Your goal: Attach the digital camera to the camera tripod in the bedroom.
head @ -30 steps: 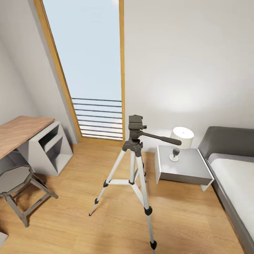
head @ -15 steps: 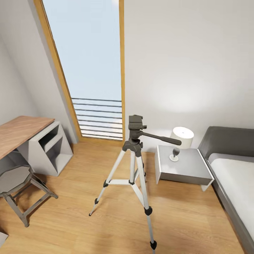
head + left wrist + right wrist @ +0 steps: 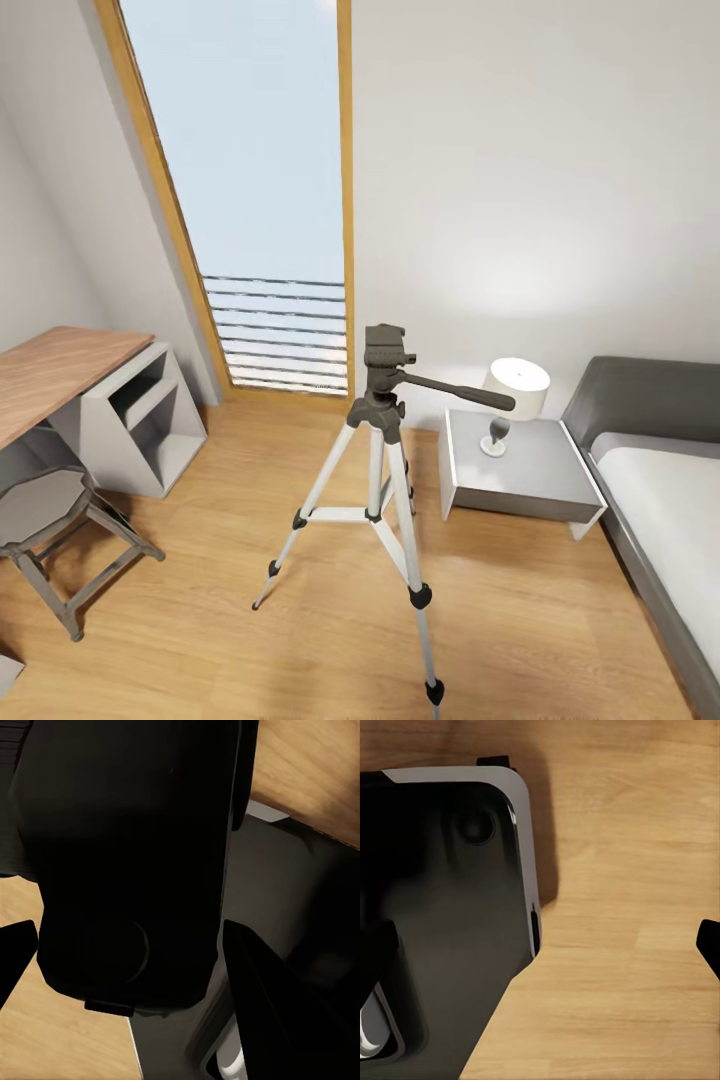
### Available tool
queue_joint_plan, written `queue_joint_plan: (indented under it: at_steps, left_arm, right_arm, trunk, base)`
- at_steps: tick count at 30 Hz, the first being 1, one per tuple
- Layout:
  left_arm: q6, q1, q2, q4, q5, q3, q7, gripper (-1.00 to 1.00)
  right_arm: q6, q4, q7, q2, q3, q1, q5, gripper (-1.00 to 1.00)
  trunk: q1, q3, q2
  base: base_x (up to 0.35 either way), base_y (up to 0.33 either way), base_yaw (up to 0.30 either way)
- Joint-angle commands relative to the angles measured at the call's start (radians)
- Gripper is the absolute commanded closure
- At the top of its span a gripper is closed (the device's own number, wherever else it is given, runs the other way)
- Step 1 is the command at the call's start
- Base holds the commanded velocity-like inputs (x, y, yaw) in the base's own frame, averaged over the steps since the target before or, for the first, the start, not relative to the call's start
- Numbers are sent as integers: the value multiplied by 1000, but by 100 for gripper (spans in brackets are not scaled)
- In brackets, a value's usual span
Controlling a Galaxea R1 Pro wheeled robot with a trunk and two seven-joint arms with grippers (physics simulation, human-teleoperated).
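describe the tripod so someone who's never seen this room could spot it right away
Start at the tall wood-framed window in the back wall. On the wood floor in front of its right edge, between the desk and the white nightstand with a lamp, stands the tripod. It is the one thing with three splayed silver legs, a dark head and a long handle pointing toward the lamp.

No legible text, label, brand, number or sign appears on any surface in the head or wrist views.
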Motion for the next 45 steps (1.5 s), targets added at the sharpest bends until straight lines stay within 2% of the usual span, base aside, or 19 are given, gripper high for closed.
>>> queue_joint_plan:
  at_steps: [1, 22, 24, 26, 28, 29, 30, 33, 35, 36, 37, 38, 39, 42, 44, 45]
  left_arm:
    - [-2, -1, 0, 0, 6, -8, -1, 100]
    - [-2, -1, 0, 0, 6, -8, -1, 100]
    - [-2, -1, 0, 1, 13, -8, 0, 100]
    - [-2, -1, 0, 1, 13, -8, 0, 100]
    - [-2, -1, 0, 1, 14, -8, 0, 100]
    - [-2, -1, 0, 1, 14, -8, 0, 100]
    - [-2, -1, 0, 2, 15, -8, 0, 100]
    - [-2, -1, 0, 2, 16, -8, 0, 100]
    - [-2, -1, 0, 2, 16, -8, 0, 100]
    - [-2, -1, 0, 2, 16, -8, 0, 100]
    - [-2, -1, 0, 2, 16, -8, 0, 100]
    - [-2, -1, 0, 2, 16, -8, 0, 100]
    - [-2, -1, 0, 2, 16, -8, 0, 100]
    - [-2, -1, 0, 2, 17, -8, 0, 100]
    - [-2, -1, 0, 2, 17, -8, 0, 100]
    - [-2, -1, 0, 2, 18, -8, 0, 100]
  right_arm:
    - [-5, 3, 4, -1, -8, -1, 2, -100]
    - [-4, 3, 9, 8, -8, -1, 2, -100]
    - [-9, -15, 16, -3, 1, -1, 38, -100]
    - [-11, -32, 22, -4, 1, -2, 50, -100]
    - [-5, -102, 43, -7, 1, 0, 64, -100]
    - [12, -183, 62, -12, 1, 0, 67, -100]
    - [174, -488, 122, -30, -5, 1, 64, -100]
    - [350, -703, 172, -36, -10, 1, 58, -100]
    - [602, -988, 260, -40, -17, 2, 44, -100]
    - [657, -1054, 281, -40, -18, 2, 41, -100]
    - [752, -1177, 317, -41, -20, 2, 37, -100]
    - [788, -1234, 332, -41, -21, 2, 36, -100]
    - [842, -1336, 357, -41, -21, 2, 32, -100]
    - [903, -1489, 385, -40, -15, 2, 29, -100]
    - [916, -1529, 396, -38, -9, 2, 28, -100]
    - [924, -1571, 431, -28, 0, 2, 27, -100]
  trunk:
    - [0, -2, -2]
    - [0, -4, -2]
    - [0, -4, -2]
    - [0, -4, -2]
    - [0, -4, -2]
    - [0, -4, -2]
    - [0, -4, -2]
    - [0, -4, -2]
    - [0, -4, -2]
    - [0, -4, -2]
    - [0, -4, -2]
    - [0, -4, -2]
    - [0, -4, -2]
    - [0, -4, -2]
    - [0, -4, -2]
    - [0, -4, -2]
  base:
    - [0, 0, 0]
    - [0, 0, 0]
    - [0, 0, 0]
    - [0, 0, 0]
    - [0, 0, 0]
    - [0, 0, 0]
    - [0, 0, 0]
    - [0, 0, 0]
    - [0, 0, 0]
    - [0, 0, 0]
    - [0, 0, 0]
    - [0, 0, 0]
    - [0, 0, 0]
    - [0, 0, 0]
    - [0, 0, 0]
    - [0, 0, 0]
